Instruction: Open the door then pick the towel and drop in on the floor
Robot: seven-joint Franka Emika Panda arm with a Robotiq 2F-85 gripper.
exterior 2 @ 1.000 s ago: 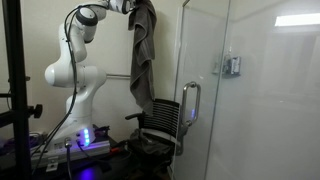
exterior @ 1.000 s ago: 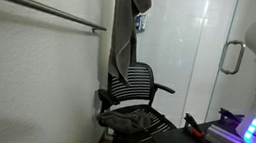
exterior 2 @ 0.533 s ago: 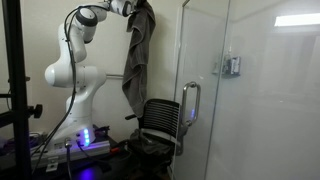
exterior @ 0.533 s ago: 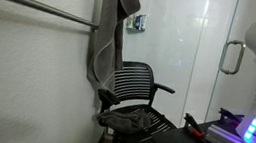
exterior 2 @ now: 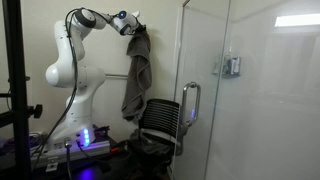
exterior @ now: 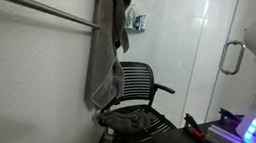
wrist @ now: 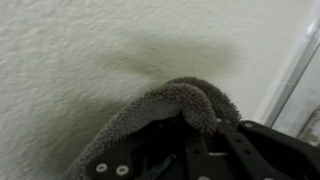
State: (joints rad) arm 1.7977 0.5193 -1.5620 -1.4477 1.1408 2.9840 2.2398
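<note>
Gripper (exterior 2: 128,22) held high, fingers pinched tight on the top fold of the grey towel (exterior 2: 135,75), the rest hanging limp close beside the white wall (wrist: 80,50). Lower end of the towel near the backrest of the black mesh chair (exterior: 140,93), with the wall rail (exterior: 36,6) alongside. Door (exterior: 209,68) with silver D-shaped handle (exterior: 231,58) well apart from the towel, near the robot base (exterior 2: 70,75).

Bathroom-like room rigged for robot work: long silver metal rail (exterior: 41,7) on textured white wall (exterior: 26,77), tall clear glass door (exterior: 204,92) with D-shaped silver pull handle (exterior: 232,57), black mesh office chair (exterior: 138,83), white robot arm (exterior 2: 68,70).
</note>
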